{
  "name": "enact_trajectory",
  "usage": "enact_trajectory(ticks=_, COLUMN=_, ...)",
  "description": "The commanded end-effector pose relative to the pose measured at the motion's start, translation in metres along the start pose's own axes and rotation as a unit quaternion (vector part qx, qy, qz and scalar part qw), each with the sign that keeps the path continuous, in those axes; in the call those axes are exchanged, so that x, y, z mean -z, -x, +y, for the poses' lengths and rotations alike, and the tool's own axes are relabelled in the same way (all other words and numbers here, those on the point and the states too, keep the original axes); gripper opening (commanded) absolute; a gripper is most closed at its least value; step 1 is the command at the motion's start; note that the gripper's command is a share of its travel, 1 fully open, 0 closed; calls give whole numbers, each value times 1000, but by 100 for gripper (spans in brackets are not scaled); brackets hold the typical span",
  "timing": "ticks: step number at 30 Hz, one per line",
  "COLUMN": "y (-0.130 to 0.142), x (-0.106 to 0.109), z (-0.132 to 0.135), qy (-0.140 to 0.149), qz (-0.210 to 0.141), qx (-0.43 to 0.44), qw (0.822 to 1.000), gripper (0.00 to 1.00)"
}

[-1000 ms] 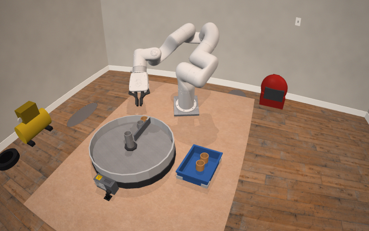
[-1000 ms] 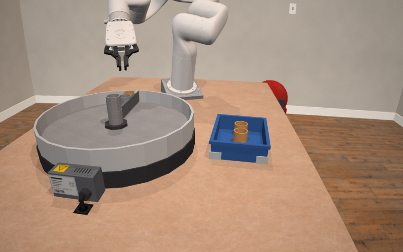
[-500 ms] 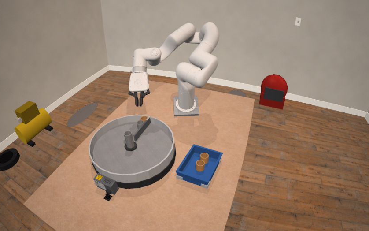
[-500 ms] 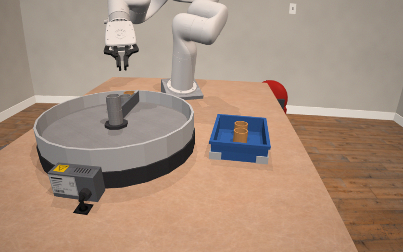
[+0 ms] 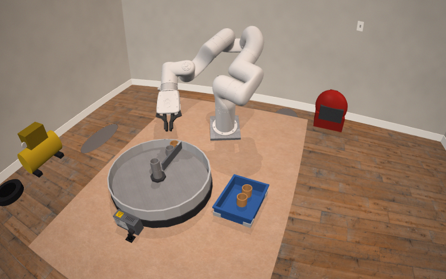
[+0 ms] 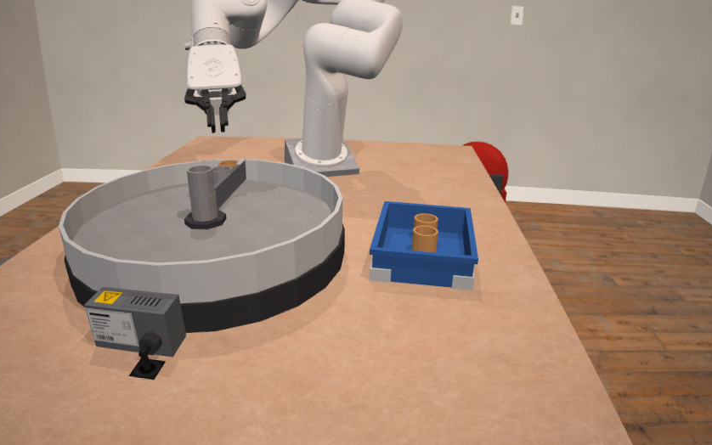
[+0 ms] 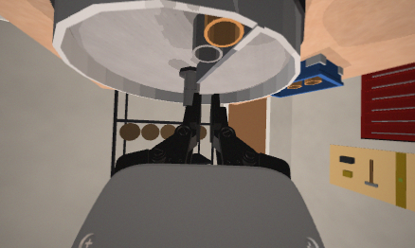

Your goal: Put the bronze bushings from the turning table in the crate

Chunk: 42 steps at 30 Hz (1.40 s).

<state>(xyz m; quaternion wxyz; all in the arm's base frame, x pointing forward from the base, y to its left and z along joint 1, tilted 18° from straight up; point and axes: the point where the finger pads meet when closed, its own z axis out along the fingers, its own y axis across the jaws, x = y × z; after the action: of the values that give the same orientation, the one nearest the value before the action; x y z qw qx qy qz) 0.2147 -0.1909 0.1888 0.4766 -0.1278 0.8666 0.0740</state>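
My gripper [image 5: 168, 130] [image 6: 218, 130] [image 7: 206, 104] is partly open with nothing between its fingers. It hangs in the air behind and above the turning table [image 5: 179, 207] [image 6: 259, 270] [image 7: 130, 92]. A bronze bushing [image 5: 173, 144] [image 6: 228, 163] [image 7: 207, 34] stands by the table's back wall. A steel bushing [image 5: 169, 149] [image 6: 222, 169] [image 7: 207, 62] stands just inward of it; both are beside the grey bar [image 5: 172, 155] [image 6: 231, 185]. Two bronze bushings, the front one [image 5: 241, 203] [image 6: 425, 244] and the back one [image 5: 249, 195], stand in the blue crate [image 5: 231, 216] [image 6: 422, 265].
A grey hollow-topped post [image 5: 155, 169] [image 6: 201, 190] rises from the turning table's centre. The walled table has a grey drive box [image 5: 127, 222] [image 6: 136, 320] at its front left. The arm's base [image 5: 224, 133] [image 6: 321, 160] stands behind, between table and crate.
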Motion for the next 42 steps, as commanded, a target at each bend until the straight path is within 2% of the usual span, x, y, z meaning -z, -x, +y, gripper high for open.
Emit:
enact_trajectory(ticks=1, y=-5, x=-6, z=-2, qy=-2, qz=0, qx=1, qw=1000, gripper=10)
enact_trajectory(ticks=22, y=-7, x=-8, z=-2, qy=-1, qz=0, qx=1, qw=1000, gripper=10)
enact_trajectory(ticks=42, y=-25, x=-30, z=-2, qy=-1, qz=0, qx=1, qw=1000, gripper=10)
